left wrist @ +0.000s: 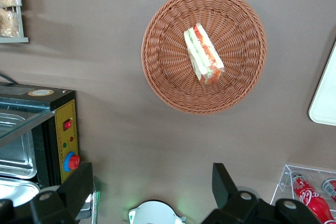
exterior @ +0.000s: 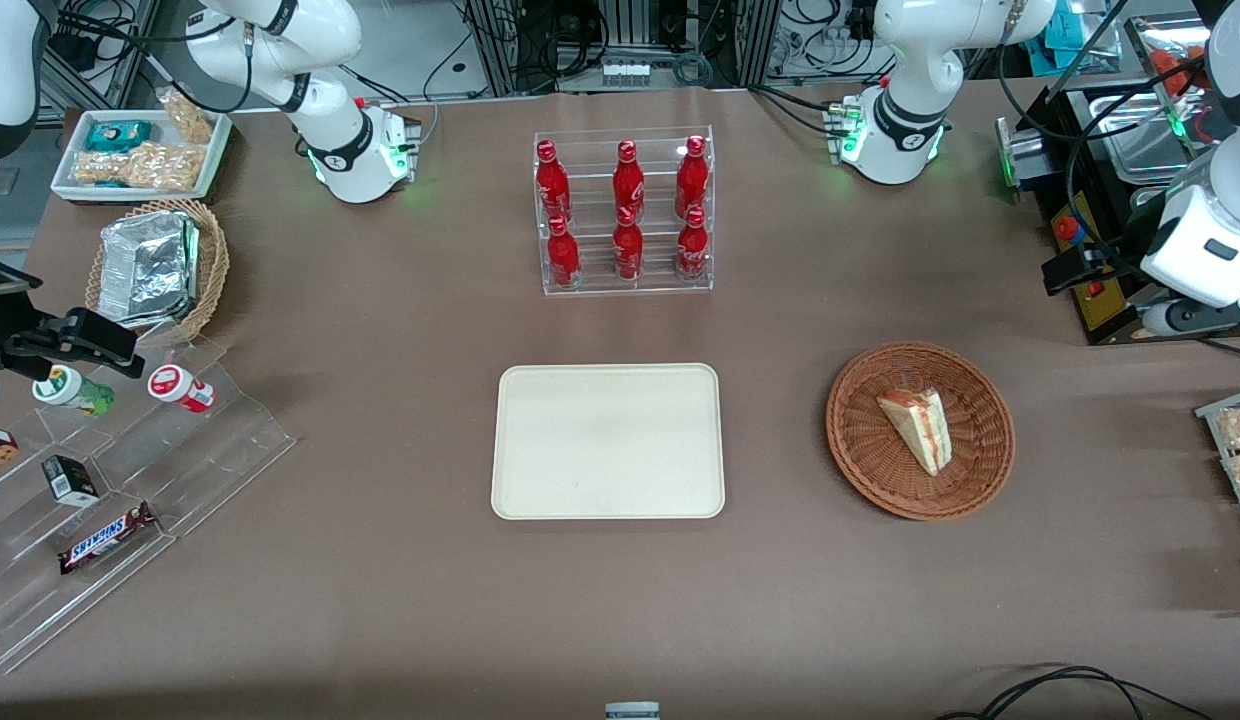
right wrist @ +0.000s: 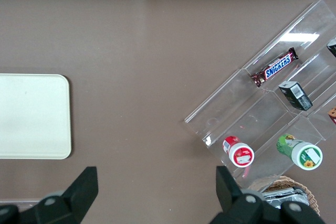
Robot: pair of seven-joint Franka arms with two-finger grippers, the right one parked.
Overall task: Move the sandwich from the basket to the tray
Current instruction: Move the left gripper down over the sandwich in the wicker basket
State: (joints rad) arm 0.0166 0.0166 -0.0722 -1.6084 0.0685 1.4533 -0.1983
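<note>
The sandwich, a pale bread wedge with orange-red and green filling, lies in the round reddish-brown basket. The cream tray lies flat beside the basket, toward the parked arm's end, with nothing on it. My gripper hangs open and holds nothing. It is high above the table, farther from the front camera than the basket and toward the working arm's end. Bare tabletop lies between its fingers and the basket.
A clear rack of red bottles stands farther from the front camera than the tray. A black control box with red buttons sits close to my gripper. A rack of snacks sits at the parked arm's table edge.
</note>
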